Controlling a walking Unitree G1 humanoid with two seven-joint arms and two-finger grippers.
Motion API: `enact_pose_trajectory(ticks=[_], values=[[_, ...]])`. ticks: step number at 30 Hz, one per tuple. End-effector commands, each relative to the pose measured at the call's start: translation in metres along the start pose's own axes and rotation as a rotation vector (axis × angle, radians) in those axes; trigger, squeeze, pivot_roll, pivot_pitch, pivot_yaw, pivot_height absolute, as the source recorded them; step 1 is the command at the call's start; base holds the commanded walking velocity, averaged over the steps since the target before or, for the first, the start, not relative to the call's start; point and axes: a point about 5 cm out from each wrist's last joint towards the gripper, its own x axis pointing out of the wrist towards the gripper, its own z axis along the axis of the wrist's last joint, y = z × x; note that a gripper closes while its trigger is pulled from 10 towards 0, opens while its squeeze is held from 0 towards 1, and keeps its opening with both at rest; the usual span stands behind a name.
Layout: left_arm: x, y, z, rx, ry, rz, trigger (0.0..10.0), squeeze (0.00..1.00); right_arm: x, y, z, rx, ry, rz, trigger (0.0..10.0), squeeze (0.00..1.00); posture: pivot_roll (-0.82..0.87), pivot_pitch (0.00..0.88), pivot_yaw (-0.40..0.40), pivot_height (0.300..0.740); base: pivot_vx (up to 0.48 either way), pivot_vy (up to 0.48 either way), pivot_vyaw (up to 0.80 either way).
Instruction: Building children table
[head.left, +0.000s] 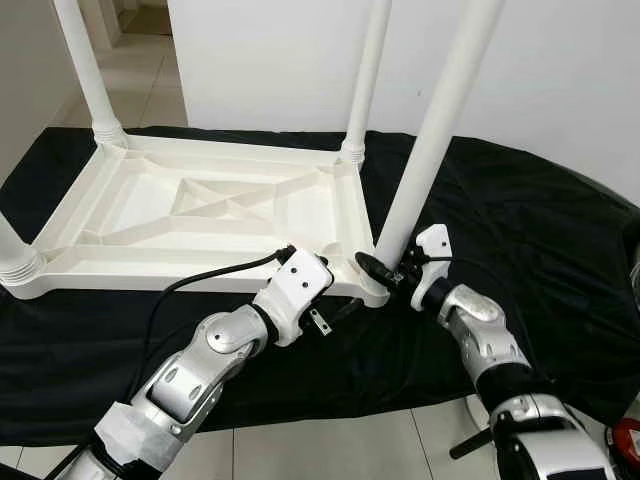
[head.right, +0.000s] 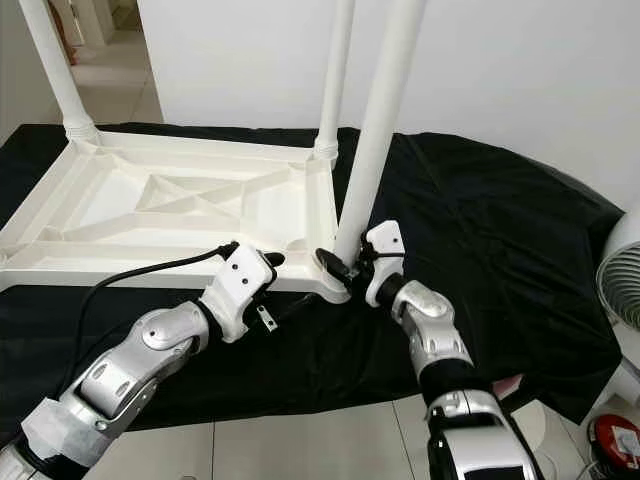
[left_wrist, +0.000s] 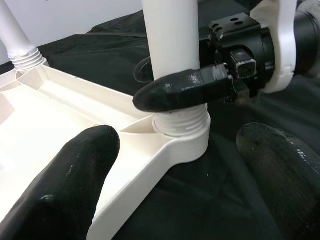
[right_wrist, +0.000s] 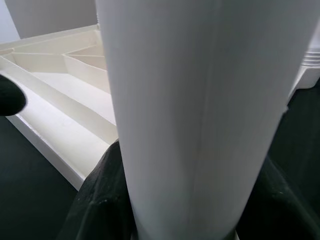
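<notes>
- The white table (head.left: 200, 215) lies upside down on a black cloth (head.left: 520, 260), centre-left of frame.
- Right pincer (head.left: 385, 270) is clamped on the near-right leg (head.left: 425, 150) just above its socket.
- Left pincer (head.left: 345, 300) is spread wide, straddling the table's corner beside that socket.

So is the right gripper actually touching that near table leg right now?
Touching. In the left wrist view, a right gripper finger lies against the white leg above its threaded base.
</notes>
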Motion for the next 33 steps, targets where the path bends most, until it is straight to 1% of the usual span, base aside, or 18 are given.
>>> enact_pose_trajectory(ticks=[1,2,7,10,13,15,16,17,18,20,21,22,25,29,30,31,32,33], values=[[0.000,-0.012,0.000,0.001,0.006,-0.171,10.0,0.00,0.000,0.009,-0.011,0.042,0.036,0.031,0.9,0.00,0.08,0.043,-0.061,0.740,0.000,0.000,0.00],[-0.001,-0.010,-0.003,0.000,0.014,-0.167,10.0,0.00,0.002,0.013,-0.011,0.066,0.023,-0.040,10.0,0.00,0.07,0.040,-0.068,0.740,0.000,0.000,0.00],[-0.002,-0.006,-0.006,0.003,0.022,-0.154,10.0,0.00,0.006,0.016,-0.010,0.064,0.034,-0.112,10.0,0.00,0.07,0.039,-0.069,0.740,0.000,0.000,0.00],[-0.003,0.002,-0.011,0.011,0.041,-0.132,10.0,0.00,0.007,0.027,-0.008,0.076,0.023,-0.186,10.0,0.00,0.06,0.037,-0.075,0.740,0.000,0.000,0.00],[-0.004,0.004,-0.013,0.014,0.048,-0.127,10.0,0.00,0.006,0.029,-0.008,0.082,0.021,-0.213,10.0,0.00,0.06,0.037,-0.075,0.740,0.000,0.000,0.00],[-0.006,0.009,-0.015,0.019,0.060,-0.114,10.0,0.00,0.004,0.033,-0.007,0.107,0.018,-0.300,10.0,0.00,0.06,0.034,-0.077,0.740,0.000,0.000,0.00],[-0.006,0.009,-0.015,0.019,0.060,-0.114,10.0,0.00,0.004,0.033,-0.007,0.107,0.018,-0.300,10.0,0.00,0.06,0.034,-0.077,0.740,0.000,0.000,0.00],[-0.006,0.013,-0.017,0.022,0.066,-0.105,10.0,0.00,0.003,0.036,-0.007,0.126,0.012,-0.361,10.0,0.00,0.05,0.031,-0.076,0.740,0.000,0.000,0.00],[-0.006,0.013,-0.017,0.022,0.066,-0.105,10.0,0.00,0.003,0.036,-0.007,0.126,0.012,-0.361,10.0,0.00,0.05,0.031,-0.076,0.740,0.000,0.000,0.00],[-0.007,0.017,-0.018,0.025,0.073,-0.096,10.0,0.00,0.001,0.043,-0.008,0.155,0.009,-0.486,10.0,0.00,0.05,0.031,-0.076,0.740,0.000,0.000,0.00],[-0.007,0.017,-0.018,0.025,0.073,-0.096,10.0,0.00,0.001,0.043,-0.008,0.155,0.009,-0.486,10.0,0.00,0.05,0.031,-0.076,0.740,0.000,0.000,0.00],[-0.007,0.018,-0.018,0.027,0.073,-0.095,10.0,0.00,0.001,0.046,-0.008,0.147,0.019,-0.531,10.0,0.00,0.04,0.023,-0.073,0.740,0.000,0.000,0.00],[-0.006,0.019,-0.018,0.029,0.073,-0.095,10.0,0.00,0.002,0.050,-0.008,0.147,0.024,-0.570,10.0,0.00,0.04,0.021,-0.073,0.740,0.000,0.000,0.00],[-0.005,0.023,-0.017,0.039,0.064,-0.096,10.0,0.00,0.005,0.057,-0.004,0.168,0.018,-0.573,10.0,0.00,0.04,0.010,-0.073,0.740,0.000,0.000,0.00],[-0.004,0.024,-0.017,0.039,0.063,-0.096,10.0,0.00,0.005,0.057,-0.002,0.177,0.010,-0.566,10.0,0.31,0.04,0.006,-0.072,0.740,0.000,0.000,0.00],[-0.004,0.024,-0.017,0.039,0.063,-0.096,10.0,0.00,0.005,0.057,-0.002,0.177,0.010,-0.566,10.0,0.31,0.04,0.006,-0.072,0.740,0.000,0.000,0.00],[-0.004,0.025,-0.017,0.039,0.061,-0.096,10.0,0.00,0.004,0.056,-0.001,0.169,0.004,-0.562,10.0,1.00,0.04,0.004,-0.072,0.740,0.000,0.000,0.00],[-0.004,0.025,-0.017,0.038,0.061,-0.095,10.0,0.00,0.003,0.055,0.001,0.163,-0.008,-0.556,10.0,1.00,0.04,0.004,-0.072,0.740,0.000,0.000,0.00]])
